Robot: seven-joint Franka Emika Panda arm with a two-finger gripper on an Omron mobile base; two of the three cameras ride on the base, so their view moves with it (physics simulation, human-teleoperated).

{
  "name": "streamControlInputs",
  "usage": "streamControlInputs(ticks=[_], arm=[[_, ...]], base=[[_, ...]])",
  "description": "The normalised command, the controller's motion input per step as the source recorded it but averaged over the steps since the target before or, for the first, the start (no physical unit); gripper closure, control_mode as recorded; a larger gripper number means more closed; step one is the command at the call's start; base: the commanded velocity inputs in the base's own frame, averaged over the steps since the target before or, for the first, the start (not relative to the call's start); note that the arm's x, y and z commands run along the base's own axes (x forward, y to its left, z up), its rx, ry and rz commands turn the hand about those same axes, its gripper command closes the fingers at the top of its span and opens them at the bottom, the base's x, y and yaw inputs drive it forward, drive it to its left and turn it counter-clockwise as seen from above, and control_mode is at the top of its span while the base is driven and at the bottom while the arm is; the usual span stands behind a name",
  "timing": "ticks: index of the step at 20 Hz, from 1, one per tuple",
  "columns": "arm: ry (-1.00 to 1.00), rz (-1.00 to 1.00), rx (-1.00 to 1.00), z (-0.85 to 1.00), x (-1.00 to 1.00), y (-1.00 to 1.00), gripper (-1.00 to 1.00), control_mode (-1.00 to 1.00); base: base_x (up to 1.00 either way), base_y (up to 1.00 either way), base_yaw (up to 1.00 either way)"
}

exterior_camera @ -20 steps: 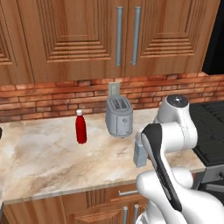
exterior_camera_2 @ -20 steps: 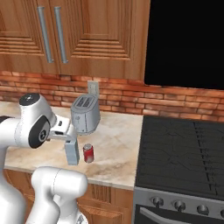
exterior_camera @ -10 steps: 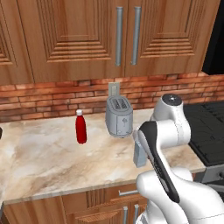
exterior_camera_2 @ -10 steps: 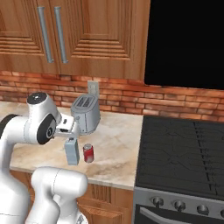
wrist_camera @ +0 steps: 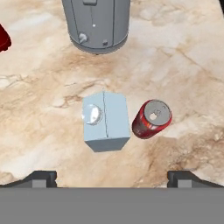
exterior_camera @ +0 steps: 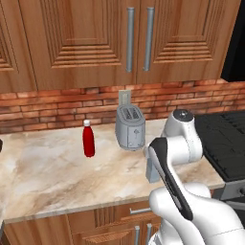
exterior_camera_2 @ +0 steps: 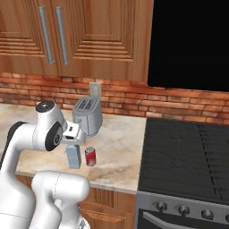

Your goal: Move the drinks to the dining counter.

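Three drinks stand on the marbled worktop (exterior_camera: 52, 177) below the brick wall and wooden cabinets, so as we judge it, none has been moved to the dining counter yet; all of the carrying is left to do.

We see a slim red bottle (exterior_camera: 88, 139) with a white cap upright to the left of the silver toaster (exterior_camera: 130, 127), well apart from the other two drinks. From the right base camera, a pale grey carton-shaped bottle (exterior_camera_2: 74, 156) stands near the front edge of the worktop, with a small red soda can (exterior_camera_2: 91, 156) just beside it on its right. They are close together, but the hand camera shows a narrow gap between them. The toaster sits behind them, toward the wall, and a dark stovetop (exterior_camera_2: 192, 156) lies to the right.

We look straight down through the hand camera: the pale grey bottle sits near the middle, with its round cap on top, the soda can next to it, and the toaster beyond. The gripper (wrist_camera: 112, 177) hangs above them with its two dark fingertips (wrist_camera: 40, 177) spread as wide as they go, one at each lower corner of that picture. It holds nothing and touches nothing. We would guess the grey bottle is the first target, since it sits most nearly between the fingers.
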Motion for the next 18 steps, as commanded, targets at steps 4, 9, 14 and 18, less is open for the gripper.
streamControlInputs(ticks=[4,9,14,18], arm=[[0.0,0.0,0.0,-0.08,0.14,0.0,-1.0,-1.0],[0.0,0.0,0.0,0.0,0.11,0.0,-1.0,-1.0],[0.0,0.0,0.0,0.0,0.13,0.0,-1.0,-1.0],[0.0,0.0,0.0,-0.08,0.25,0.0,-1.0,-1.0]], base=[[0.0,0.0,0.0],[0.0,0.0,0.0],[0.0,0.0,0.0],[0.0,0.0,0.0]])
